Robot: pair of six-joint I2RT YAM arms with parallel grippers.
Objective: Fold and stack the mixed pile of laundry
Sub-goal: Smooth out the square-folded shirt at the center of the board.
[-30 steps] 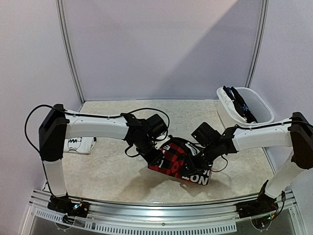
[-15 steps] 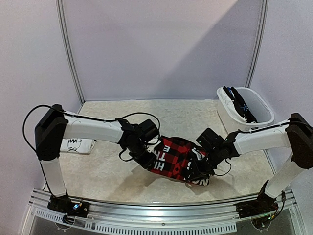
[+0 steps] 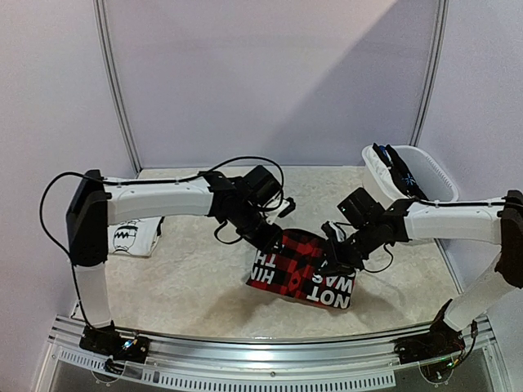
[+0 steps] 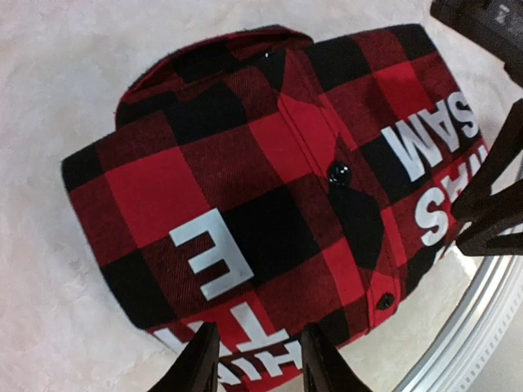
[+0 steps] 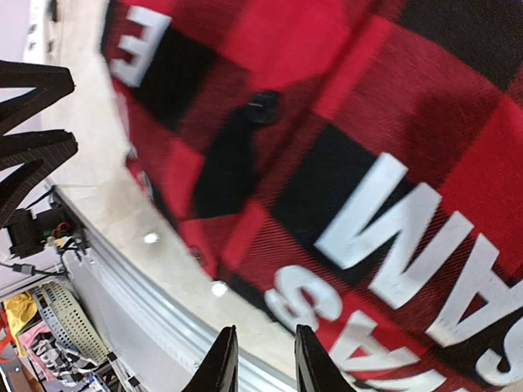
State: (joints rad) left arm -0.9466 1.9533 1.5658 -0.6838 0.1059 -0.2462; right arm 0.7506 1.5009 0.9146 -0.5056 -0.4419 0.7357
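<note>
The red-black plaid garment (image 3: pixel 301 273) lies folded on the table's middle, with white lettering along its near edge. It fills the left wrist view (image 4: pixel 270 188) and the right wrist view (image 5: pixel 368 147). My left gripper (image 3: pixel 276 242) hovers over its far left corner, open, with cloth showing beyond the gap (image 4: pixel 253 359) but nothing between the fingers. My right gripper (image 3: pixel 333 260) is over the far right part, open and empty (image 5: pixel 263 359). A folded white T-shirt (image 3: pixel 131 239) with black print lies at the left. Dark and blue garments (image 3: pixel 400 178) sit in the tub.
The white plastic tub (image 3: pixel 437 175) stands at the back right. A metal rail (image 3: pixel 261 359) runs along the table's near edge, just in front of the plaid garment. The two grippers are close together over the garment; each sees the other's fingers (image 4: pixel 490 220) (image 5: pixel 33 114).
Both grippers rose a little over the plaid cloth and moved slightly toward its far side. The garment now lies flatter, its lettering turned up along the near edge.
</note>
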